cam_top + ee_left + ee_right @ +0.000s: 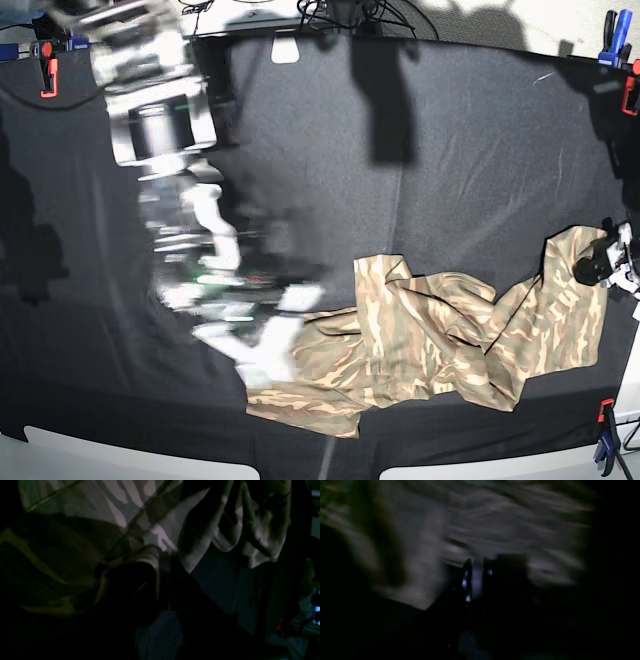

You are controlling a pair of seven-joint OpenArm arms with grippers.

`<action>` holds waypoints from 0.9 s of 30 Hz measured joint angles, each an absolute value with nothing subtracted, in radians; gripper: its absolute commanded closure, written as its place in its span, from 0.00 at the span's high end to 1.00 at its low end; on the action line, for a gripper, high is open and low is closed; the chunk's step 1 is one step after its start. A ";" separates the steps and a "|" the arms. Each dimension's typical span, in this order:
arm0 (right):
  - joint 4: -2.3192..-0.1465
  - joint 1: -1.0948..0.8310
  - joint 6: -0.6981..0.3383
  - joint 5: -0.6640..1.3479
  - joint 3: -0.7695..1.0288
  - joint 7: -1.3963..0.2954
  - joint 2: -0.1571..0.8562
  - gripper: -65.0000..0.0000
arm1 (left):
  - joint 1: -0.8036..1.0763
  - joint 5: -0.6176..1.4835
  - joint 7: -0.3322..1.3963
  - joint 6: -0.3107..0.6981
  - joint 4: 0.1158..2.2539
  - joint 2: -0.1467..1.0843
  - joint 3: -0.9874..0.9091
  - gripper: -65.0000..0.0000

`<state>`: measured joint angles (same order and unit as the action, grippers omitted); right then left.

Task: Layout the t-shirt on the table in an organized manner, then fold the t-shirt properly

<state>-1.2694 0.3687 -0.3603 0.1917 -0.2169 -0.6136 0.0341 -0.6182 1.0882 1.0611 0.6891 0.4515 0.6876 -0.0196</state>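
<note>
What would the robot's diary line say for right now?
stage: spreading | t-shirt: rumpled on table | left gripper: shut on t-shirt | right gripper: shut but empty, blurred

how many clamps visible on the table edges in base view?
4: red clamp far left edge, blue clamp and red clamp far right corner, one clamp near right corner. More may sit out of frame.

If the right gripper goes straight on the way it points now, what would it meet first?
Most likely the tan and brown camouflage t-shirt: in the blurred right wrist view the cloth fills the space directly beyond the right gripper, which looks shut on nothing. Depth is unclear, so this is a cautious guess.
</note>
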 measured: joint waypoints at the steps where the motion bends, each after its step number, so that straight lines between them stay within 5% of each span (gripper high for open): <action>1: -1.269 0.369 -0.372 0.192 -0.219 -0.613 0.006 0.10 | -0.618 1.088 1.061 0.689 0.451 0.688 -0.020 0.00; 3: -1.269 0.369 -0.419 0.190 -0.220 -0.611 -0.042 0.29 | -0.618 1.088 1.061 0.689 0.451 0.688 -0.020 0.00; 5: -1.269 0.369 -0.446 0.115 -0.220 -0.589 -0.090 0.37 | -0.618 1.088 1.061 0.689 0.451 0.688 -0.020 0.00; 22: -0.943 0.456 -0.397 -0.055 -0.388 -0.389 -0.149 0.36 | -0.618 1.096 1.066 0.689 0.451 0.688 -0.020 0.00; 24: -0.915 0.459 -0.397 -0.056 -0.424 -0.366 -0.149 0.29 | -0.618 1.096 1.066 0.689 0.451 0.688 -0.020 0.00; 27: -0.910 0.454 -0.369 -0.056 -0.458 -0.370 -0.147 0.01 | -0.618 1.096 1.066 0.689 0.451 0.688 -0.020 0.00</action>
<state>-0.9096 0.4541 -0.3695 -0.0559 -0.4576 -0.3702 -0.1474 -0.6182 1.0962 1.0657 0.6891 0.4515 0.6876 -0.0196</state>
